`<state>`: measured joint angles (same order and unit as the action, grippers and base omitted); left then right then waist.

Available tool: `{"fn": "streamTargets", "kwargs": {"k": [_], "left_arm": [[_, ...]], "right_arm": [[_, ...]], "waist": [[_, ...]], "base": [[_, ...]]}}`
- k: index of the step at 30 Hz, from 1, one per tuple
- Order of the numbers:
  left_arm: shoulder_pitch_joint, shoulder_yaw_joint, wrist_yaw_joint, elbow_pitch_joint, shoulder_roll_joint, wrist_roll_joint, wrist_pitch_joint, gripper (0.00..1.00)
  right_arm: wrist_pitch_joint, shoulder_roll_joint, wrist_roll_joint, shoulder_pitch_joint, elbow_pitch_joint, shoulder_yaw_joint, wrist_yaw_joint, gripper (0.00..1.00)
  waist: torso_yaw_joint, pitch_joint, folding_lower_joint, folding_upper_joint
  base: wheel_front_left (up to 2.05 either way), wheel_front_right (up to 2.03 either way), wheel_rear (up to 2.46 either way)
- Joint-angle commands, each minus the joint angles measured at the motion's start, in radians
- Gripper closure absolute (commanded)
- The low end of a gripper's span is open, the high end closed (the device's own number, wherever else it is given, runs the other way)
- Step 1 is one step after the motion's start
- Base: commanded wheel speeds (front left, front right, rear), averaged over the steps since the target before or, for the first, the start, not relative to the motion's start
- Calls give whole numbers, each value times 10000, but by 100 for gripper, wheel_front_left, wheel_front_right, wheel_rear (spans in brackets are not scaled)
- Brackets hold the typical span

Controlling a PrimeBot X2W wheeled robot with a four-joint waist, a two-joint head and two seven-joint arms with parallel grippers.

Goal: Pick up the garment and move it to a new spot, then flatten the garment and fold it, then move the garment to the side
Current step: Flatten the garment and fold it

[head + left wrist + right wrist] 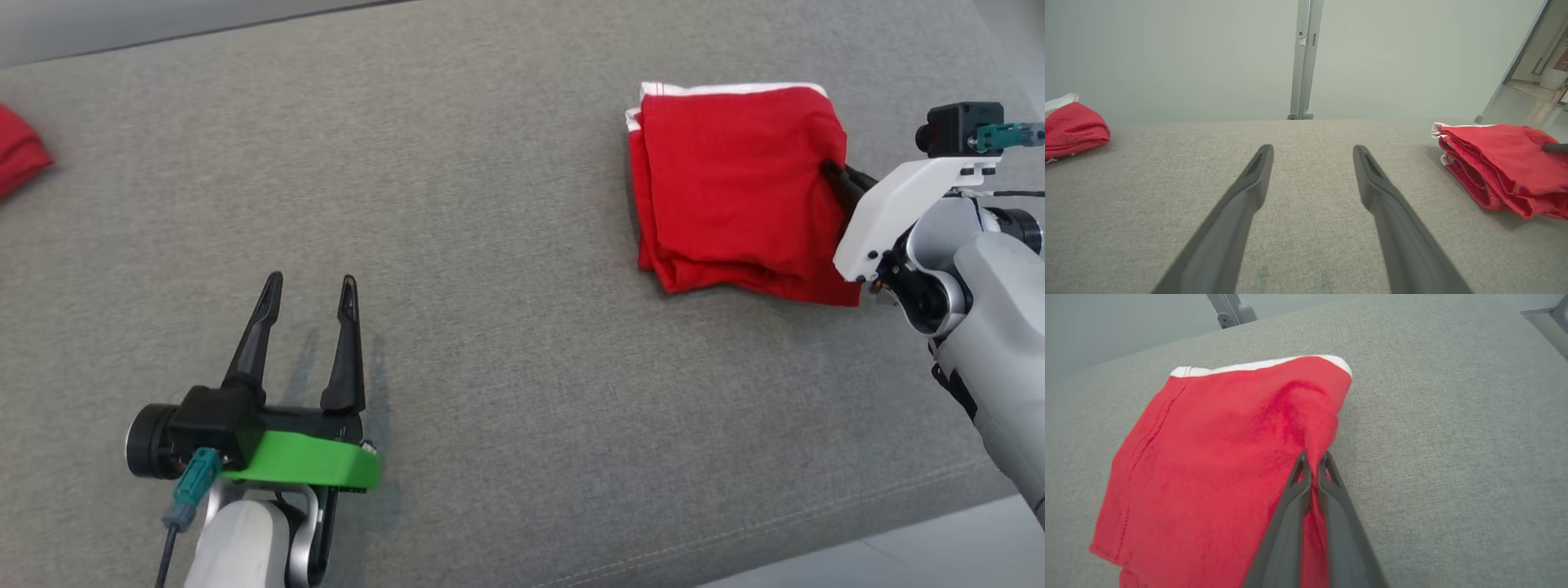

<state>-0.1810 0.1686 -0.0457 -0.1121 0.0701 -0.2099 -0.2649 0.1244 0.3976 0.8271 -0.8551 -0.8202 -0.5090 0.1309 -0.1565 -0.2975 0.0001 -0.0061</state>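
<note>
The garment [735, 188] is red with a white edge, folded into a thick square on the grey surface at the upper right. My right gripper [834, 173] comes in from the right and is shut on the garment's right edge. In the right wrist view its two fingers pinch a raised ridge of the garment [1216, 465], and the right gripper [1314, 459] tips sit nearly together. My left gripper [312, 286] rests open at the lower left, far from the garment, with bare fabric between its fingers. The left wrist view shows the garment [1502, 163] at the right.
A second red cloth [20, 151] lies at the far left edge, seen too as the red cloth [1073, 128] in the left wrist view. The grey upholstered surface [506, 245] ends at a front edge at lower right, with pale floor [922, 555] beyond. A grey post [1304, 61] stands behind.
</note>
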Motion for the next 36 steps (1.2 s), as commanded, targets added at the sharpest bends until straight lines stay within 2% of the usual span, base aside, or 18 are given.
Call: {"fn": "streamTargets", "kwargs": {"k": [1, 6, 13, 20, 36], "left_arm": [[-264, 15, -67, -24, 122, 84, 8, 0], [-576, 175, -128, -27, 299, 246, 62, 0], [-772, 268, -158, 64, 415, 270, 134, 0], [-891, 345, -90, 349, 538, 326, 219, 0], [-940, 639, 33, 1726, 883, 611, 738, 0]], "right_arm": [[-132, -10, 83, -200, -46, -48, -5, 100], [-455, -85, 250, -470, -239, -139, -4, 100], [-758, -40, 435, -736, -485, -278, -5, 100], [-1299, 341, 104, -1475, -947, -393, -5, 100], [-2485, 1843, -1490, -3781, -3628, -173, -7, 100]], "waist": [[-1097, -955, -1, 61], [-1419, -1316, -1, 61], [-1397, -1541, -1, 61], [-1015, -1822, -1, 61], [316, -2953, -1, 61]], "base": [[0, 0, 0], [0, 0, 0], [0, 0, 0], [0, 0, 0], [0, 0, 0]]}}
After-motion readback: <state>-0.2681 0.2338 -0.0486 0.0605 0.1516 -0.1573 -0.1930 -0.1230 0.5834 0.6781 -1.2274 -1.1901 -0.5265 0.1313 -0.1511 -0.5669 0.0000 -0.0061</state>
